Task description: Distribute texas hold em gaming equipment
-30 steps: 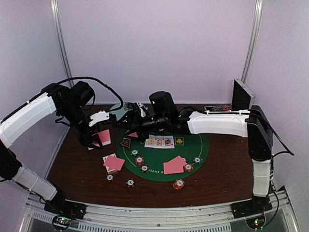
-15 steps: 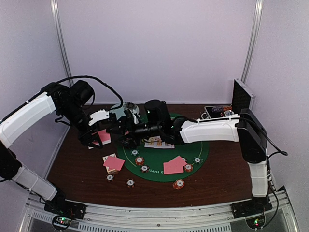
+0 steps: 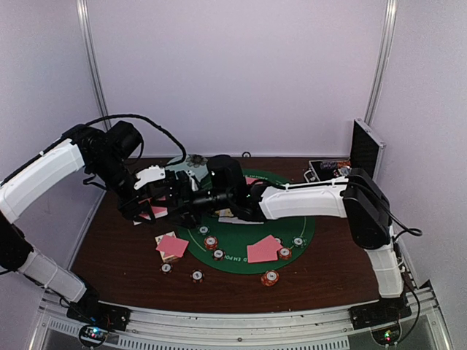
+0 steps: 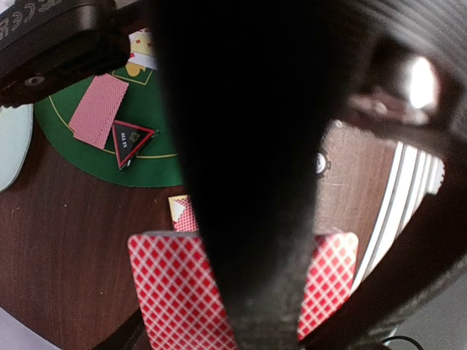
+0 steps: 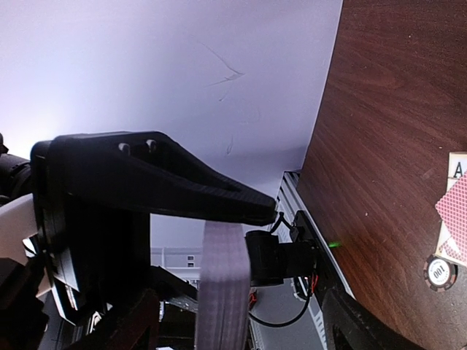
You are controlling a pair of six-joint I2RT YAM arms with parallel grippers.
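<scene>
Between the left jaws sit clamped pink-backed playing cards (image 4: 171, 288).

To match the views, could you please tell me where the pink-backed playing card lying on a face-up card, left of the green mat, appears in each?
Top external: the pink-backed playing card lies on the table, left of the green round mat.
Left wrist: a sliver at centre, above the bigger clamped cards.
Right wrist: at the right edge, mid-height.
Shared landmark: the white face-up card beneath it.
</scene>
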